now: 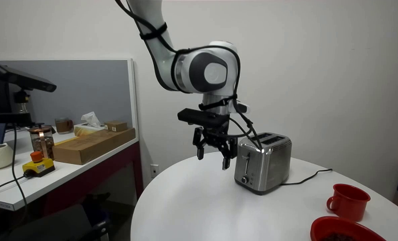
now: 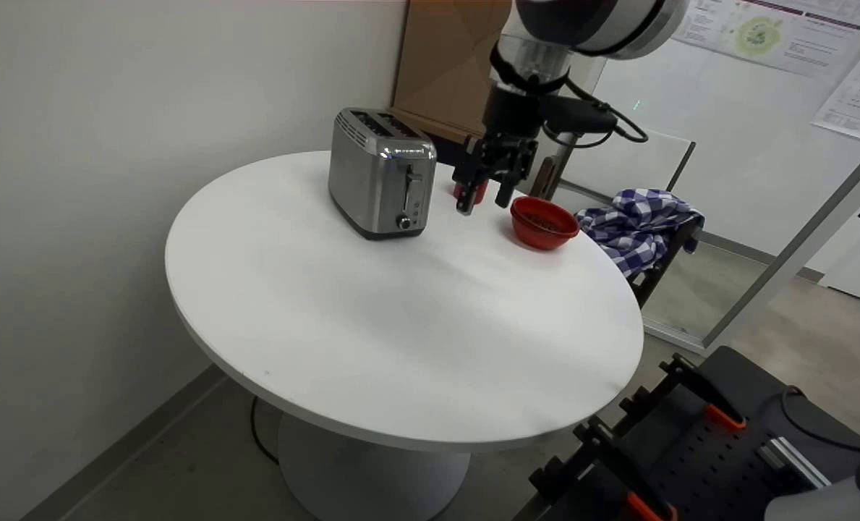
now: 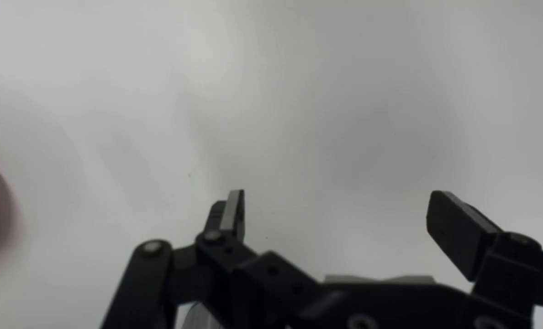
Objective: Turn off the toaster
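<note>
The toaster (image 1: 276,164) stands upright on the white round table (image 1: 182,204), with steel sides and dark top slots. It also shows in an exterior view (image 2: 368,177). Its front lever (image 1: 245,157) sits near the top of its slot, above a round knob (image 1: 244,180). My gripper (image 1: 213,159) is open and empty, fingers pointing down above the table, apart from the toaster and beyond its lever face. It also shows in an exterior view (image 2: 484,201) and in the wrist view (image 3: 337,208). A sliver of shiny steel (image 3: 200,318) shows at the wrist view's lower edge.
A red mug (image 1: 350,203) and a red bowl (image 1: 319,226) with dark contents (image 2: 543,223) stand near the table's edge. The black cord (image 1: 306,180) runs from the toaster. The wall is behind the toaster. A side desk (image 1: 98,145) holds boxes and a stop button.
</note>
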{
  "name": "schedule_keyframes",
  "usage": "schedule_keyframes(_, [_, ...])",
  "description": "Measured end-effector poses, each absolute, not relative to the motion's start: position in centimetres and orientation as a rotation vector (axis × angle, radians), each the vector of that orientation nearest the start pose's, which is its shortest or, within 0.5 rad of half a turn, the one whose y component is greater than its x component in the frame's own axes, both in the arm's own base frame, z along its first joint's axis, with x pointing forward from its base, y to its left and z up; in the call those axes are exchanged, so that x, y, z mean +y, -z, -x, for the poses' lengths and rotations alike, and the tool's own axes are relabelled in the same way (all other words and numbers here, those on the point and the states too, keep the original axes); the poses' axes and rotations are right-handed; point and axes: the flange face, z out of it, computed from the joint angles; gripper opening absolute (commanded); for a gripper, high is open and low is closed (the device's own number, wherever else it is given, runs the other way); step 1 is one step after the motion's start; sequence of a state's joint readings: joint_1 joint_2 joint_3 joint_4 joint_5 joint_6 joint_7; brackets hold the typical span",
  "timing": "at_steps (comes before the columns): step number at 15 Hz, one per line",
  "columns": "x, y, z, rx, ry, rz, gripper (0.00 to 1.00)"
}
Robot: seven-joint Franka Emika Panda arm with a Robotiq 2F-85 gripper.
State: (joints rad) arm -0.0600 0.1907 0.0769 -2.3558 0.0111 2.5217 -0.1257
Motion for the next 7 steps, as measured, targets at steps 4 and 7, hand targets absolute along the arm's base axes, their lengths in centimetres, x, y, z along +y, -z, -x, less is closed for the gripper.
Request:
schedule_keyframes(4, [1.1, -28.2, -49.2, -0.212, -0.015, 3.119, 1.00])
schedule_keyframes(7, [1.0, -27.2, -49.2, -0.209, -0.041, 3.117, 1.00])
